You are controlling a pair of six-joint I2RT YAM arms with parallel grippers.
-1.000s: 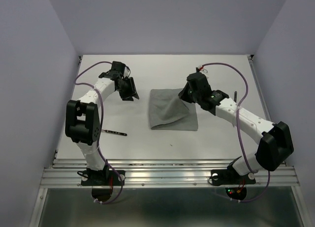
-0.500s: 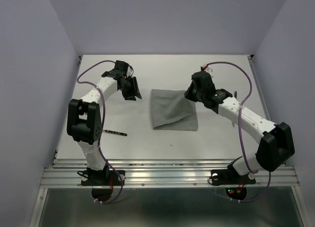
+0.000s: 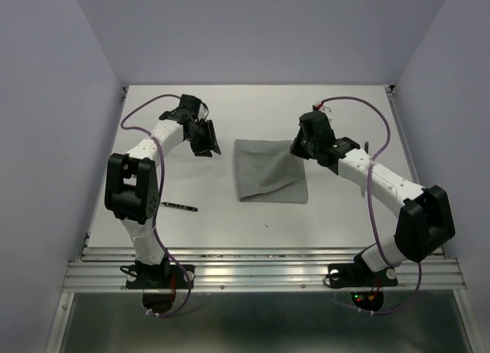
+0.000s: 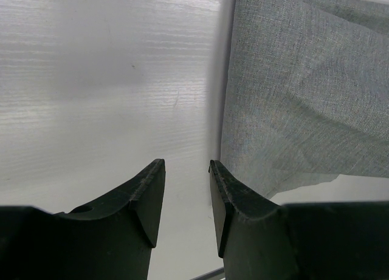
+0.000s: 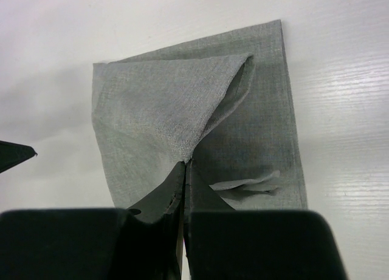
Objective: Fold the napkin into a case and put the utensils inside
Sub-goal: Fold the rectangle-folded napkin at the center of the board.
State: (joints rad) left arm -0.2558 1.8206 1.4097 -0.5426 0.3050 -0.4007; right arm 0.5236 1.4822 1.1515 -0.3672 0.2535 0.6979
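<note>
The grey napkin (image 3: 264, 177) lies partly folded at the table's middle. My right gripper (image 3: 295, 149) is shut on one of its corners at the far right and holds that flap up, as the right wrist view shows: the gripper (image 5: 185, 166) pinches the lifted flap over the flat napkin (image 5: 261, 116). My left gripper (image 3: 207, 145) is open and empty just left of the napkin's far left corner; in the left wrist view the gripper (image 4: 186, 166) hovers over bare table beside the napkin's edge (image 4: 292, 98). One dark-handled utensil (image 3: 178, 206) lies at the near left. No case shows.
A thin dark stick (image 3: 366, 148), perhaps another utensil, lies behind the right arm's forearm. Purple cables loop over both arms. Walls close the table at the left, back and right; a metal rail (image 3: 260, 265) runs along the near edge.
My right gripper has moved slightly right and back with the napkin corner, drawing the flap out. My left gripper has shifted slightly towards the napkin.
</note>
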